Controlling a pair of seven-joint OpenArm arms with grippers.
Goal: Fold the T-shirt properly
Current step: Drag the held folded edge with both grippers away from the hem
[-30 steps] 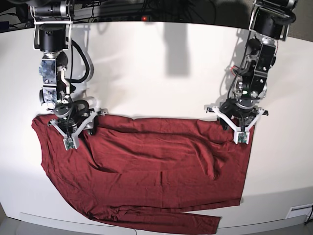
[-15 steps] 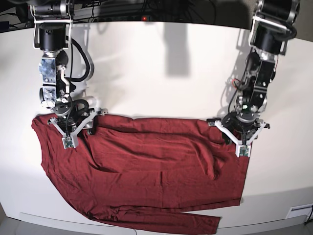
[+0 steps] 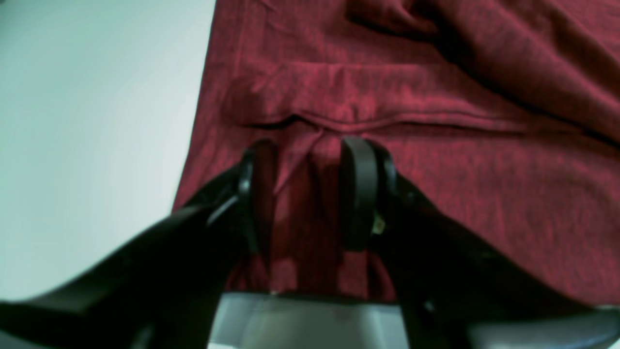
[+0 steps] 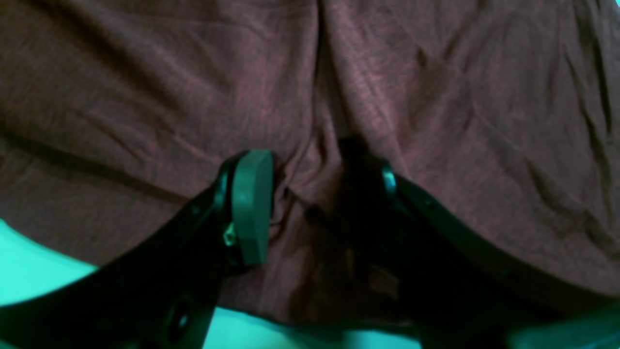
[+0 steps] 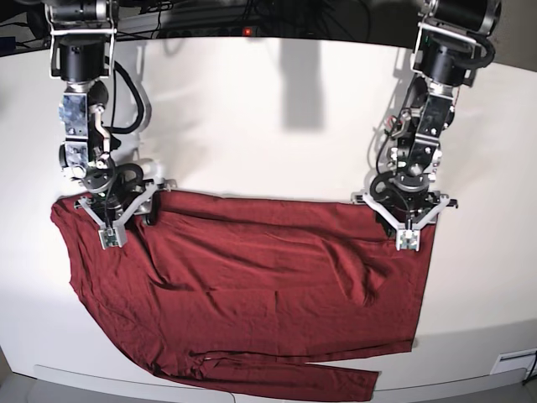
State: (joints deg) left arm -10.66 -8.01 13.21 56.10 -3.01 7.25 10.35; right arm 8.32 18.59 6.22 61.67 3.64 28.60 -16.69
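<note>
While the T-shirt (image 5: 252,294) lies spread across the near half of the white desk (image 5: 277,126), one sleeve trailing along the near edge, I've got both claws down on its far hem. My left claw (image 3: 310,189) is half closed, pinching a little ridge of maroon cloth by the hem at the right corner. My right claw (image 4: 310,194) does the same at the left, fabric bunched between its pads. So this looks like the grab before the first fold. Next, I reckon, both lift together and carry that far edge toward me, level, without letting the thin cloth slip.
</note>
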